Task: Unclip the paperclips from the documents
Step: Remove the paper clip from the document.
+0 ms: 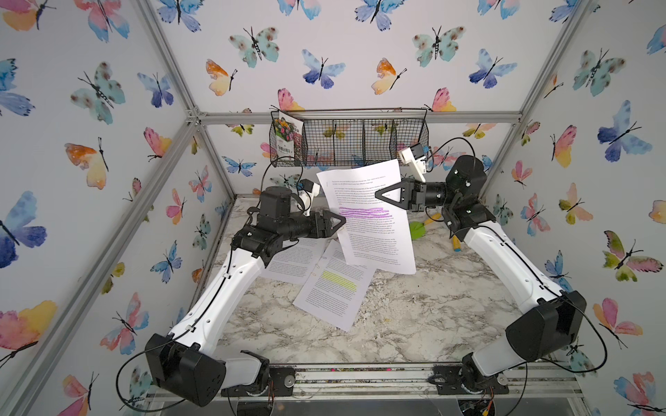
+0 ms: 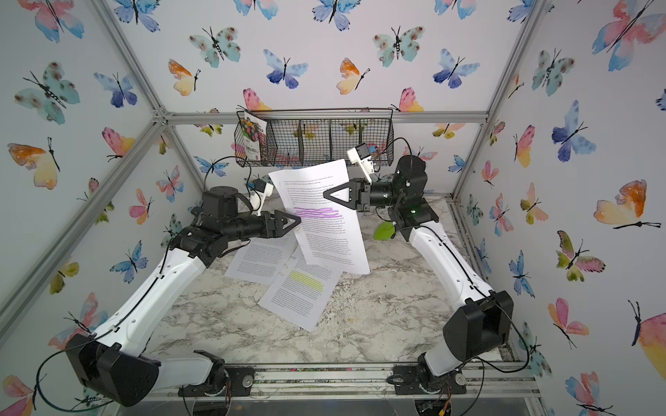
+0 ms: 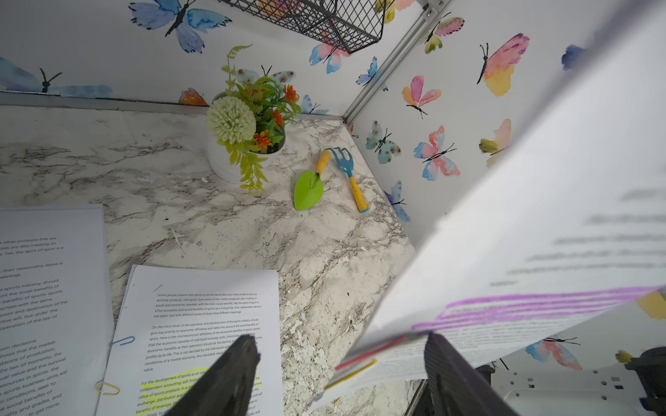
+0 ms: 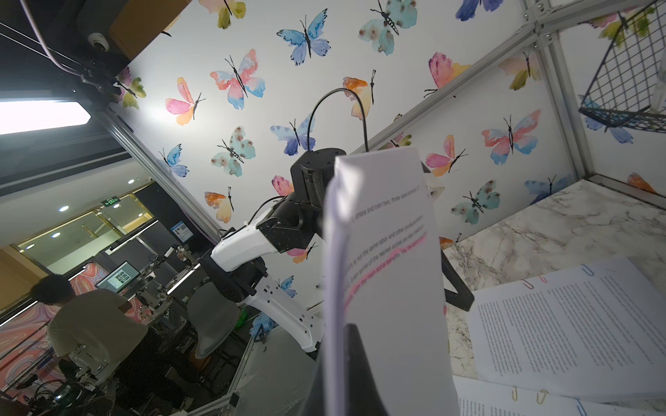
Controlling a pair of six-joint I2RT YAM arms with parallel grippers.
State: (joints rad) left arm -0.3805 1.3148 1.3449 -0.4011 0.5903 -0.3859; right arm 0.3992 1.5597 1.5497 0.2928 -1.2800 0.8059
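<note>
Left of the raised white printed sheet with purple highlighting [image 1: 367, 230], the black left gripper [image 1: 341, 224] stands with jaws apart astride its edge, where red and yellow wire paperclips [image 3: 371, 351] sit. On that sheet's right, the black right gripper [image 1: 378, 194] pinches it.

My left arm [image 1: 216, 299] and right arm [image 1: 511, 263] wear glossy white shells dotted with small dark holes, joined by blocky black housings. Thin black cables [image 1: 456, 138] loop off them. My left pincer [image 1: 341, 224] and right pincer [image 1: 377, 194] end in matte black triangular fingers; a white camera box [image 1: 411, 160] tops each wrist.
</note>
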